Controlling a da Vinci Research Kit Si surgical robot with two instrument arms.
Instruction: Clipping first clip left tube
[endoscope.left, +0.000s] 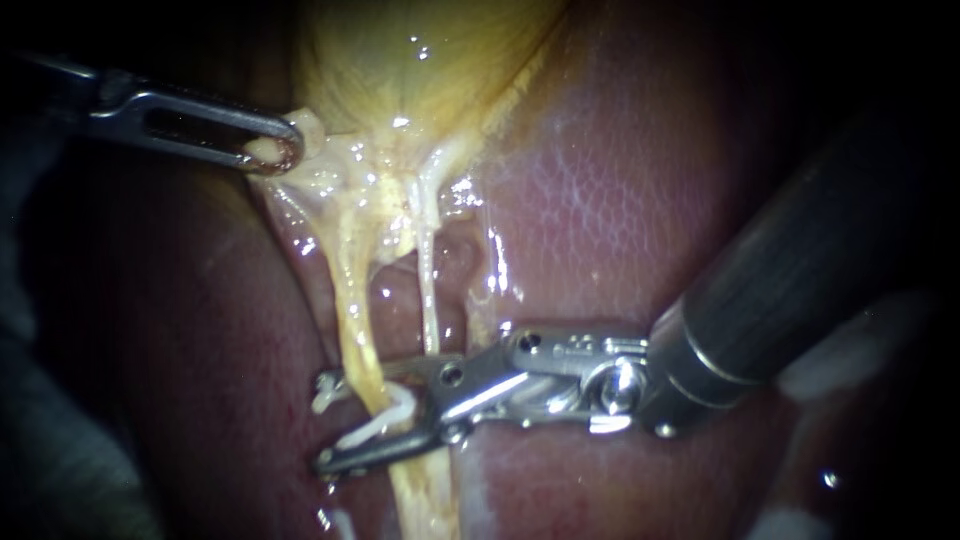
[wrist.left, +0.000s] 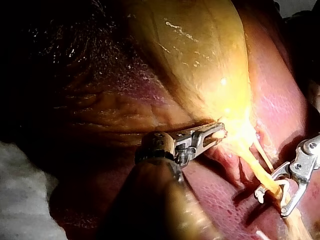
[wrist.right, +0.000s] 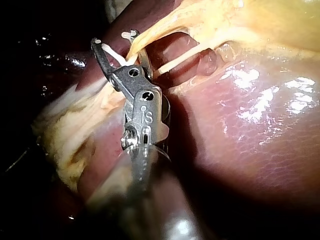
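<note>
**Monitor:** Report claw state, both instruments.

**Operator:** My left instrument (endoscope.left: 275, 152) enters from the upper left of the frame. Its claw is clamped on the gallbladder (endoscope.left: 420, 60) at its lower edge, and the tissue there is stretched toward the upper left. My right instrument (endoscope.left: 325, 423) enters from the right. Its claw stands wide apart, both halves seated on the legs of the white clip (endoscope.left: 385, 418), which is not squeezed down.

**Monitor:** Location of the target.

**Operator:** The left tube (endoscope.left: 352, 300) runs from the gallbladder down the centre-left of the frame and passes between the clip's legs at lower centre-left. The thinner right tube (endoscope.left: 430, 300) lies just beside it, toward the claw's hinge, over the liver (endoscope.left: 600, 200).

**Monitor:** Failure modes from here.

**Operator:** Three, in my judgement.
1. If the claw sits too deep, the right tube enters the clip and both tubes close together.
2. I cannot tell whether the clip's tips reach past the far side of the left tube. If they fall short, closure pinches only part of it and the clip may not lock.
3. If my left claw slips, tension drops and the slack tube may slide out toward the tips.
</note>
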